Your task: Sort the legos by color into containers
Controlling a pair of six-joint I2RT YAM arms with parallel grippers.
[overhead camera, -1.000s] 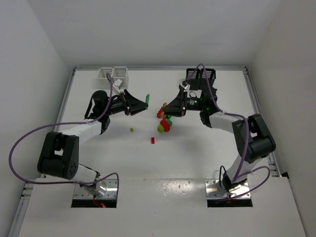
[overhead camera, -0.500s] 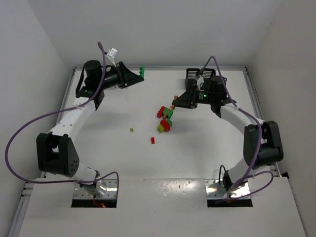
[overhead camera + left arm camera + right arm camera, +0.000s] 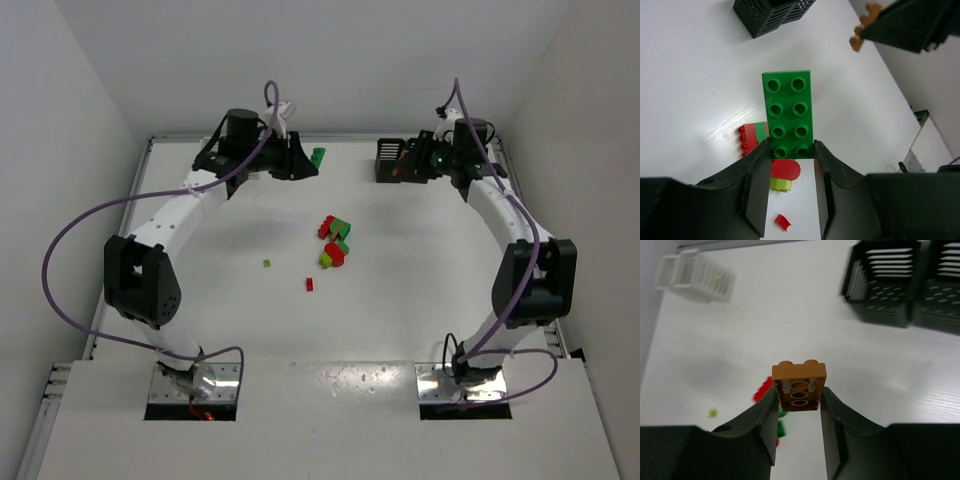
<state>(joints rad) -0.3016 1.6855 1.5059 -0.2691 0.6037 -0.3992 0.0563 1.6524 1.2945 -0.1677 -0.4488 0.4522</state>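
Pinching likely-light, rigid bricks by flat sides: left gripper (image 3: 789, 152) clamps green eight-stud plastic brick (image 3: 787, 112), right gripper (image 3: 798, 402) clamps small orange plastic brick (image 3: 799, 382).

Nothing readable anywhere here, no words, numbers or brand marks. The green brick (image 3: 787, 115) shows plain studs and the brown brick (image 3: 799, 386) its hollow underside and top studs. The black bins (image 3: 771, 14) and white bins (image 3: 696, 276) show bare slats. A small white tag (image 3: 284, 108) over the worktop's far edge is too small to read.
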